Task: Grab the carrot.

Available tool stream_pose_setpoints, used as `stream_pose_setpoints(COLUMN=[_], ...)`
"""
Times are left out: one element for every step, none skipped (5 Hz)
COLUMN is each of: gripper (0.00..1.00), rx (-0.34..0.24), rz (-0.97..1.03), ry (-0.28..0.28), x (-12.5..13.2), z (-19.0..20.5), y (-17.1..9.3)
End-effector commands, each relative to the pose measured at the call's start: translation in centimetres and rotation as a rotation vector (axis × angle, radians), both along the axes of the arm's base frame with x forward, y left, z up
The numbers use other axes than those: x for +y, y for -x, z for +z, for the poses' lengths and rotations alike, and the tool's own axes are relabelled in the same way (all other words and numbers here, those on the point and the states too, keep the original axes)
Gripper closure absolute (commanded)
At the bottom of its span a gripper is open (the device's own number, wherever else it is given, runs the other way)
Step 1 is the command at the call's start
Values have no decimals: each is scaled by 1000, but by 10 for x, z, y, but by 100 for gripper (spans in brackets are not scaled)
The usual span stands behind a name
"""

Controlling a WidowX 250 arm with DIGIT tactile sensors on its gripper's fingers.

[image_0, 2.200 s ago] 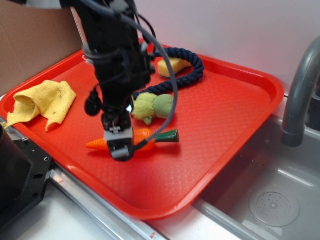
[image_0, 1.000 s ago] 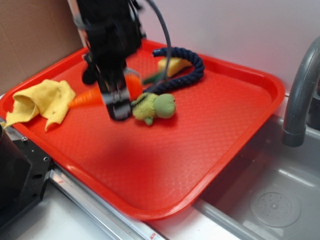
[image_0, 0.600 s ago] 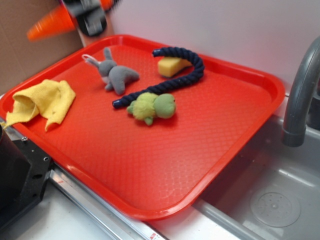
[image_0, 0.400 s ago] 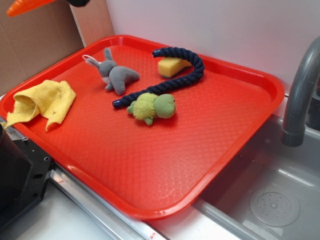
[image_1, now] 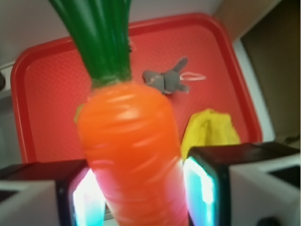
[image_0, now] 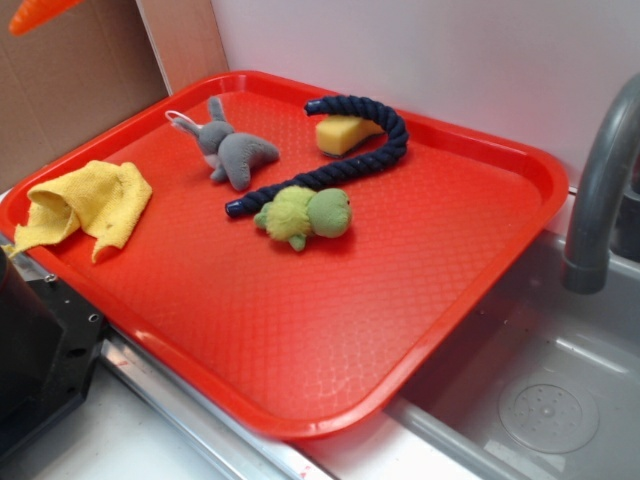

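The gripper [image_1: 136,188] is clamped on the carrot [image_1: 129,155] high above the tray [image_0: 520,160]; it should hold its squeeze steady.

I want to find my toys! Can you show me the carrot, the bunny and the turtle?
carrot [image_1: 129,141]: wrist view, on its orange body.
bunny [image_0: 243,155]: exterior view, on its grey body.
turtle [image_0: 288,212]: exterior view, on its green shell.

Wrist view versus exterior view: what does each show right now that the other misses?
Only the wrist view shows the tool clamped on the carrot, green stem and all. Only the exterior view shows the rope, sponge and faucet; there only the carrot's tip shows. Both show the red tray, grey plush and yellow cloth.
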State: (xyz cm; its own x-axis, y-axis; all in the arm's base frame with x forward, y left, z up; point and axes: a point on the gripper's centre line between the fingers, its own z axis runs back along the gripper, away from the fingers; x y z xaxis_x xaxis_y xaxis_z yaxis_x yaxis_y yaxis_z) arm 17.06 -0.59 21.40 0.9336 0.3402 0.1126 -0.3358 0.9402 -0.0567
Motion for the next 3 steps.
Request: stream_pose_setpoints(gripper=[100,100,100], rx=[65,110,154], rz=[183,130,72], ry=[31,-4,-28], x=[20,12,0], z=[-30,-46,-64], y=[1,-8,-11])
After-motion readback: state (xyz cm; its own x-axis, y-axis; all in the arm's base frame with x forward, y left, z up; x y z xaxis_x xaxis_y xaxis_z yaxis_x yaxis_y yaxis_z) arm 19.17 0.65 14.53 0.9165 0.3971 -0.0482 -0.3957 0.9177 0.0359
